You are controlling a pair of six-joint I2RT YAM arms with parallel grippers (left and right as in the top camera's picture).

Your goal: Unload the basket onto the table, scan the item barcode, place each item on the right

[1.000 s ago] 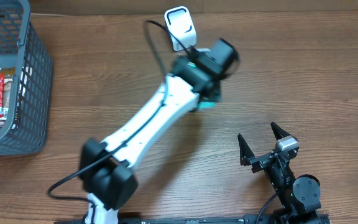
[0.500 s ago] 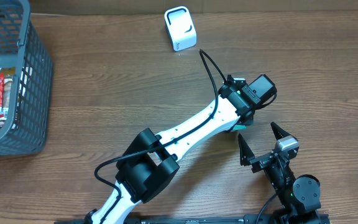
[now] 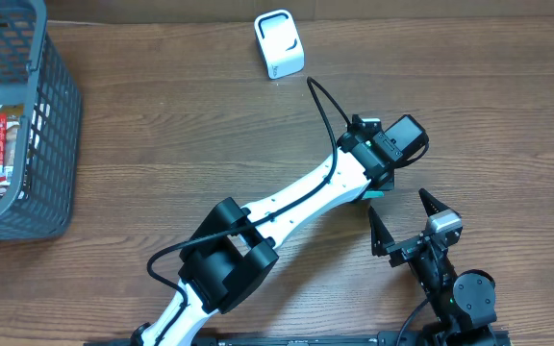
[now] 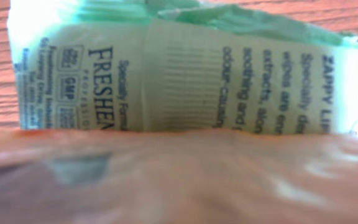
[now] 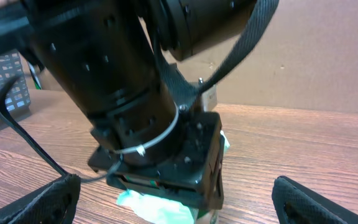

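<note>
I am gripping the wipes packet (image 4: 179, 74) in my left pincer (image 3: 374, 189), with the jaws about half closed on it. It is low at the table (image 3: 162, 144), just beside my right pincer (image 3: 398, 206), which is standing wide open and holding nothing. On the pale green pack I am reading "FRESHEN", "ZAPPY", "GMP", "soothing and" and "odour causing". The print is running down my left wrist view, line tops facing right. The pack's long axis is lying across that view. The white scanner (image 3: 280, 43) is sitting well apart.
</note>
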